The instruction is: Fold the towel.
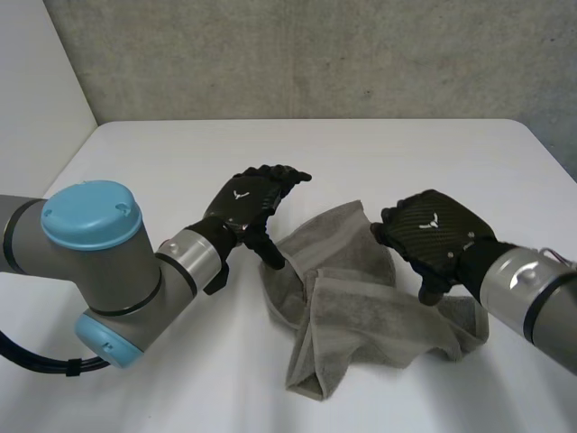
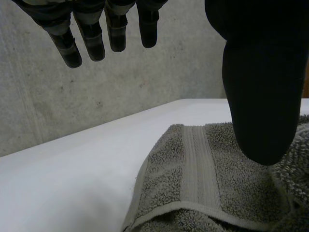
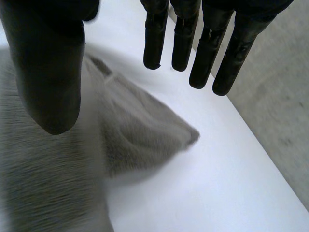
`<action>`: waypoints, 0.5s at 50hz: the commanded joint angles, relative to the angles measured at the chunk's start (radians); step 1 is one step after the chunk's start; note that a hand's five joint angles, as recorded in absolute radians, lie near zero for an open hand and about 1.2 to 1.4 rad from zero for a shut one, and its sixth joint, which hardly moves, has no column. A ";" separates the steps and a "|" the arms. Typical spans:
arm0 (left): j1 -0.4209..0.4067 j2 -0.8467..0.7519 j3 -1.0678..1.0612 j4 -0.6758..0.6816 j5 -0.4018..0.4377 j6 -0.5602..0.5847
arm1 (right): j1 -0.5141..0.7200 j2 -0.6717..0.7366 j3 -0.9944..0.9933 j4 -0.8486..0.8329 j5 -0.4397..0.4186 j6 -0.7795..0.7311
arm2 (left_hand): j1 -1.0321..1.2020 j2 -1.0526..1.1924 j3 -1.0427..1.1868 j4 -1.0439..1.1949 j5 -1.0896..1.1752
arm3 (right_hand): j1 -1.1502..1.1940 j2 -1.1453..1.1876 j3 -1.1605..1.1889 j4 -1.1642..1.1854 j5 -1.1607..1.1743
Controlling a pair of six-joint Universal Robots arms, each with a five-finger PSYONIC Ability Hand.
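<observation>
A grey towel (image 1: 361, 311) lies crumpled in loose folds on the white table (image 1: 388, 162), a little right of the middle. My left hand (image 1: 251, 203) hovers at the towel's left edge, open, with its thumb down by the cloth. In the left wrist view its fingers (image 2: 91, 38) are straight and apart from the thumb, over a banded corner of the towel (image 2: 203, 179). My right hand (image 1: 435, 231) is over the towel's right side. In the right wrist view the hand (image 3: 48, 72) is open with straight fingers above a folded flap of the towel (image 3: 135, 130), gripping nothing.
A concrete wall (image 1: 315, 54) runs behind the table's far edge. My left arm's large grey joint with its blue cap (image 1: 90, 262) fills the front left. Bare table surface lies to the left, behind and in front of the towel.
</observation>
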 commanded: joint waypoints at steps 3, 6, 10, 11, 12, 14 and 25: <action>0.001 -0.049 0.021 0.000 -0.003 0.095 | -0.012 -0.118 0.304 -0.373 0.000 0.051 | 0.037 0.038 0.038 0.039 0.034 | -0.042 -0.065 -0.057 -0.058 -0.016; 0.001 -0.061 0.018 0.000 -0.003 0.144 | 0.000 -0.126 0.338 -0.438 0.008 0.112 | 0.040 0.041 0.041 0.041 0.037 | -0.098 -0.121 -0.113 -0.113 -0.071; 0.001 -0.073 0.017 0.000 -0.003 0.175 | 0.018 -0.129 0.338 -0.423 0.003 0.199 | 0.043 0.044 0.044 0.044 0.040 | -0.160 -0.183 -0.175 -0.175 -0.133; 0.001 -0.078 0.017 0.000 -0.001 0.181 | 0.028 -0.121 0.334 -0.412 0.000 0.247 | 0.051 0.053 0.053 0.053 0.049 | -0.183 -0.206 -0.198 -0.199 -0.156; 0.001 -0.080 0.018 0.002 -0.003 0.184 | 0.028 -0.121 0.334 -0.412 0.000 0.247 | 0.054 0.056 0.056 0.056 0.052 | -0.183 -0.206 -0.198 -0.199 -0.157; 0.001 -0.081 0.020 0.000 -0.001 0.184 | 0.046 -0.088 0.320 -0.392 -0.017 0.313 | 0.057 0.059 0.059 0.059 0.055 | -0.224 -0.247 -0.239 -0.240 -0.197; -0.001 -0.098 0.023 -0.004 0.078 0.186 | 0.061 0.033 0.291 -0.343 -0.084 0.404 | 0.181 0.182 0.182 0.182 0.178 | -0.181 -0.204 -0.196 -0.196 -0.154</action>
